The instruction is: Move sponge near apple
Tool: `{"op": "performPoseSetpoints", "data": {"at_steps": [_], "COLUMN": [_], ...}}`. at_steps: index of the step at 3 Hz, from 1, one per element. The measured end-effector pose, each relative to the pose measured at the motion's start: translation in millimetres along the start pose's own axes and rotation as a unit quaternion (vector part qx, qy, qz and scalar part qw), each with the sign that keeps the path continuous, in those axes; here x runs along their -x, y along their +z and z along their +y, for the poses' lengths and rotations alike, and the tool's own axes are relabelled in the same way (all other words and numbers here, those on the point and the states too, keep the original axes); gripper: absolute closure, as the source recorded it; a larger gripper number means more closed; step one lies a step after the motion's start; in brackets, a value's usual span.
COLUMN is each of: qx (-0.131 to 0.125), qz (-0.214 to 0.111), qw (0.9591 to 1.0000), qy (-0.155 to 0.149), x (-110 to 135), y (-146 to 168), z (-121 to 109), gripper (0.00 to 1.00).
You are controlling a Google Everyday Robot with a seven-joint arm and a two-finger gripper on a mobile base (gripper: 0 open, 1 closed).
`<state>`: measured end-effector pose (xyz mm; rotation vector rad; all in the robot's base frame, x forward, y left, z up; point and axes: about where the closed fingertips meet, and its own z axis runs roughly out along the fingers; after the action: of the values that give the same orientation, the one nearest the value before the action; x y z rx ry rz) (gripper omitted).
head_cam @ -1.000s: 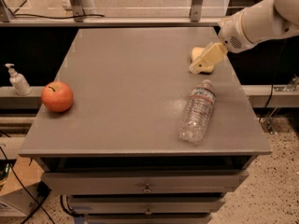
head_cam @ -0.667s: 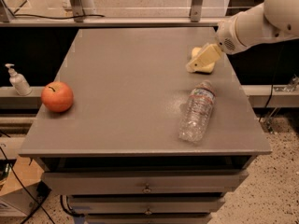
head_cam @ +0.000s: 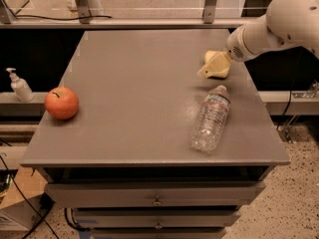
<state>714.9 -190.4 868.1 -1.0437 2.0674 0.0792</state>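
Note:
The pale yellow sponge lies near the right edge of the grey table, towards the back. My gripper comes in from the right on a white arm and sits over the sponge, covering most of it. I cannot tell whether it touches the sponge. The red-orange apple stands at the table's left edge, far from the sponge.
A clear plastic water bottle lies on its side at the front right, just in front of the sponge. A white pump dispenser stands on a ledge left of the table. Drawers sit below the front edge.
My gripper has moved a little to the left and further over the sponge. The sponge, the apple and the bottle have not moved.

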Motion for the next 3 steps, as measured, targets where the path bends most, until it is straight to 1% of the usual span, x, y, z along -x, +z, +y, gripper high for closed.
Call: {"op": "performPoseSetpoints", "data": {"at_steps": [2, 3], "qx": [0.019, 0.036], "qz": [0.031, 0.025], "qw": [0.9988, 0.9983], "qy": [0.034, 0.039], "x": [-31.5, -37.6], "y": [28.3, 33.3], "z": [-9.7, -10.5], "gripper": [0.0, 0.16]}}
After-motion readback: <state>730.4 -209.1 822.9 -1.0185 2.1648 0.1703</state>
